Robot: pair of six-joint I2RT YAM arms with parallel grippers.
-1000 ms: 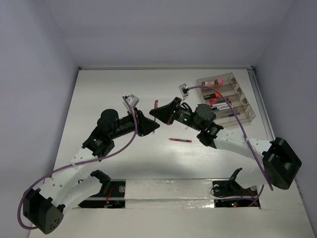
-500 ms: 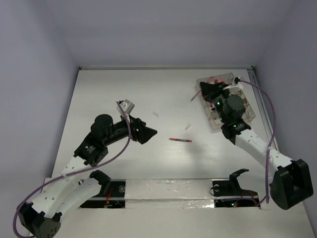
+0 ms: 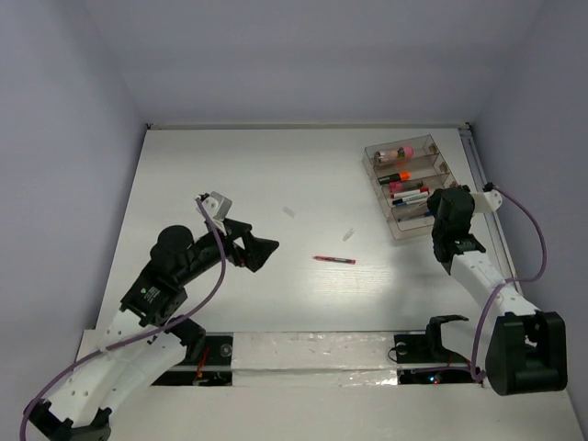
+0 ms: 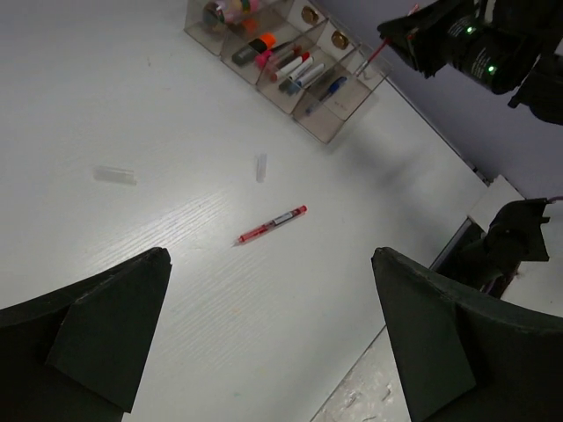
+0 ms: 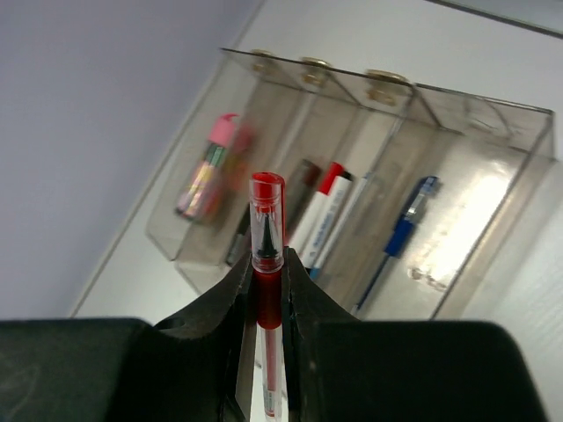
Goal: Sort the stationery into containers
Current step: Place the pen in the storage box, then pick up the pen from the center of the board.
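Observation:
My right gripper is shut on a thin red pen with a clear cap, held just off the near right corner of the clear organiser, over the end of the compartments. The organiser holds a pink cylinder, markers and a blue pen. A second red pen lies on the table, ahead of my left gripper, which stands wide open with nothing in it. In the left wrist view that pen lies just beyond the fingertips.
Two small clear caps lie on the white table between the arms. The table's right wall runs close behind the organiser. The taped front edge lies near the arm bases.
The right arm swung from the table's middle to the organiser with the red pen in its grip. The left gripper opened wide and drew back to the left.

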